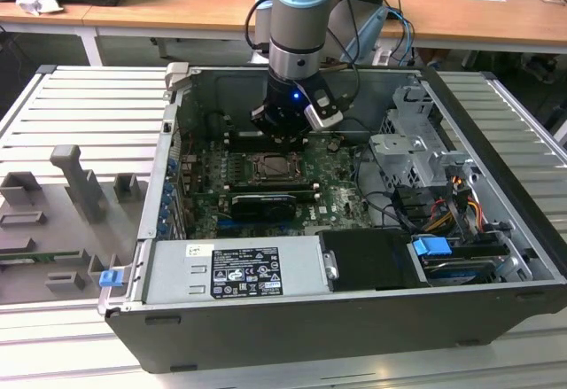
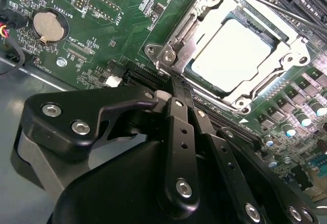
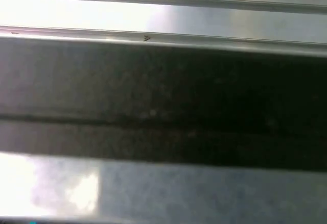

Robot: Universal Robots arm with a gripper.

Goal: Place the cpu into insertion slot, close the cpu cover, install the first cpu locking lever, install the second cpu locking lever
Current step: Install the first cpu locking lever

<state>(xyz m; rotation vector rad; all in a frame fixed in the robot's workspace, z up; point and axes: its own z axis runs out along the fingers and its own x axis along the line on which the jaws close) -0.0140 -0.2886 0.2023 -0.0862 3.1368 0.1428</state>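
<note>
Gripper (image 2: 176,94) hovering beside the socket.
Fingers are pressing together, holding nothing; cpu (image 2: 236,55) is sitting under cpu cover (image 2: 204,20).

We see a pale silver-beige cpu (image 2: 237,55) framed by a silvery cpu cover (image 2: 204,27), a green motherboard (image 2: 117,30), a black gripper (image 2: 176,94), and a blue connector (image 1: 431,249).

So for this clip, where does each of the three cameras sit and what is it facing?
Exterior view: off the arm, looking down into the open computer case; the arm and gripper hang over the motherboard.
Second wrist view: on the arm, facing the cpu seated under the cpu cover, gripper in the foreground.
First wrist view: on the arm, facing blurred metal ridges.
Exterior and second wrist views share the socket.
</note>
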